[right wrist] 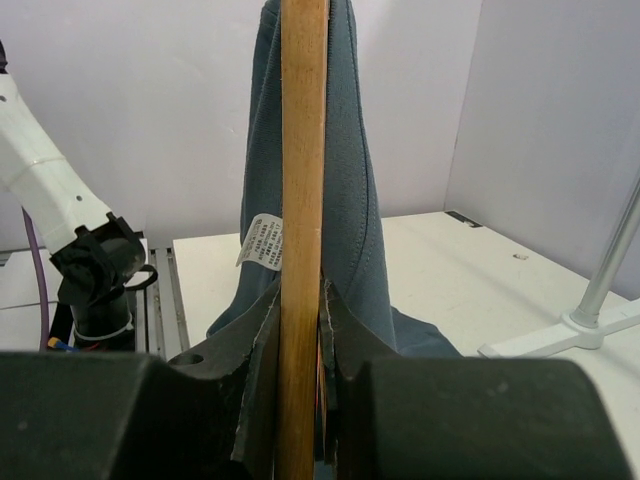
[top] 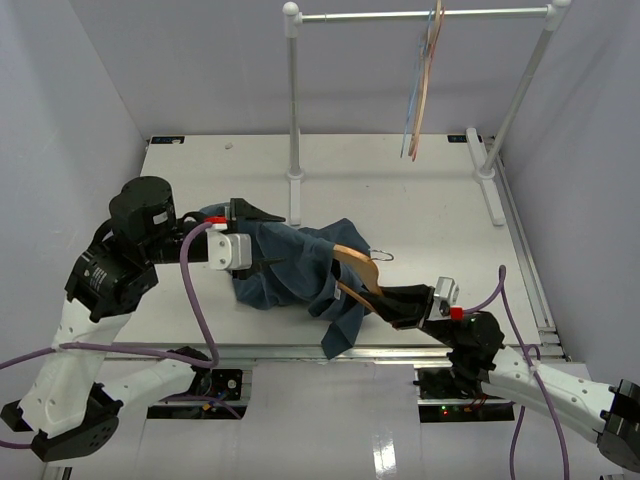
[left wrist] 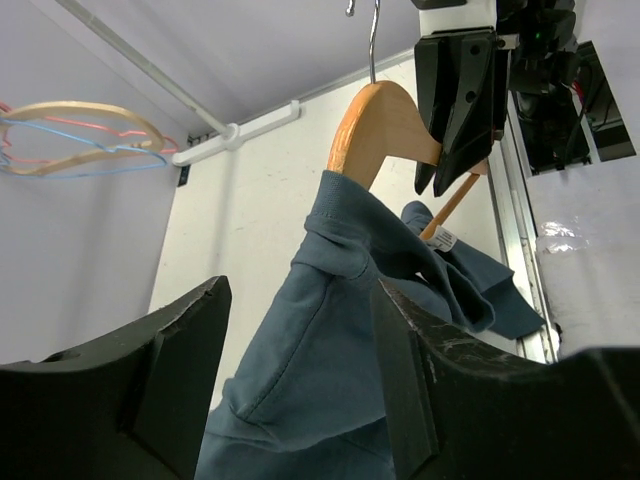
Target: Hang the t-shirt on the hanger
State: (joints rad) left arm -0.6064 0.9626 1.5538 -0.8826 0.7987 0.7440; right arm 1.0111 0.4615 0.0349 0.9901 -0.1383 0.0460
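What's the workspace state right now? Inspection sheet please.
Surface: white table, white garment rail standing at its back.
Job's things: dark teal-blue cotton t-shirt, collar pulled over one shoulder of light-brown wooden hanger, rest draped on table.
Clutter: nothing seen.
Grippers: left gripper open, shirt fabric between its fingers; right gripper shut on hanger.
Cables: purple cables loop along both arms.
Surroundings: thin coloured hangers on the rail; plain walls.

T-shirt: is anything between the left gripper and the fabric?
Nothing visible does. The left gripper is open, with the t-shirt cloth lying directly between its fingers. Farther on, the shirt's neck sits over one arm of the hanger, which the right gripper clamps.
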